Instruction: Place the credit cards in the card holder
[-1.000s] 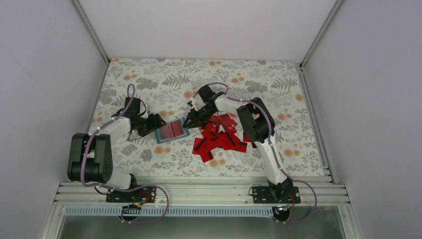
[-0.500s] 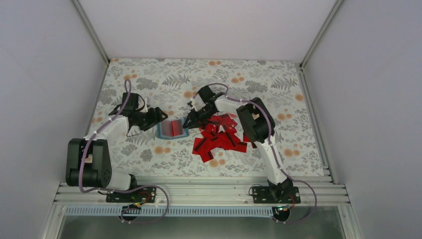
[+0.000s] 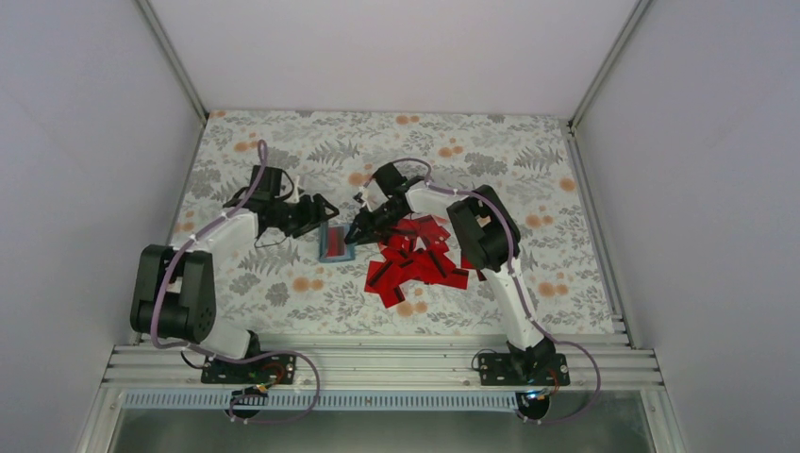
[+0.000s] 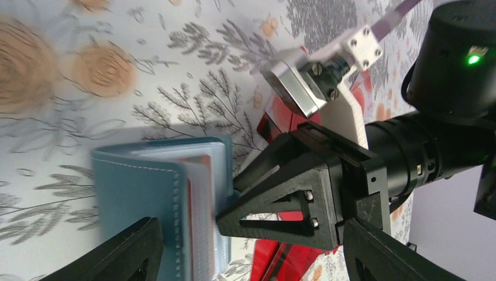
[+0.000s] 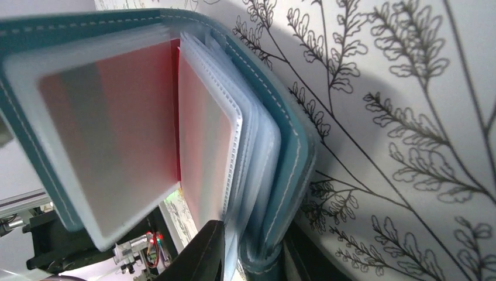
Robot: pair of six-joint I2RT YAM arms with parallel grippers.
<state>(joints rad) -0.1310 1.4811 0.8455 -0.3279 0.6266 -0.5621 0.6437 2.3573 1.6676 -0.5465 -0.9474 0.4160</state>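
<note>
Partly blurred card holder [image 4: 146, 199], right gripper [image 3: 355, 232] pinching its edge, left gripper [image 3: 325, 209] spread wide, credit cards [image 3: 415, 266] partly hidden

White-and-black left arm [image 3: 222, 236] & right arm [image 3: 514, 294] carry purple cables; black truss-like right gripper [image 4: 234, 196] shows silver screws.

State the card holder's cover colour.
The card holder is teal blue, pale-stitched; right wrist view shows it best.
</note>
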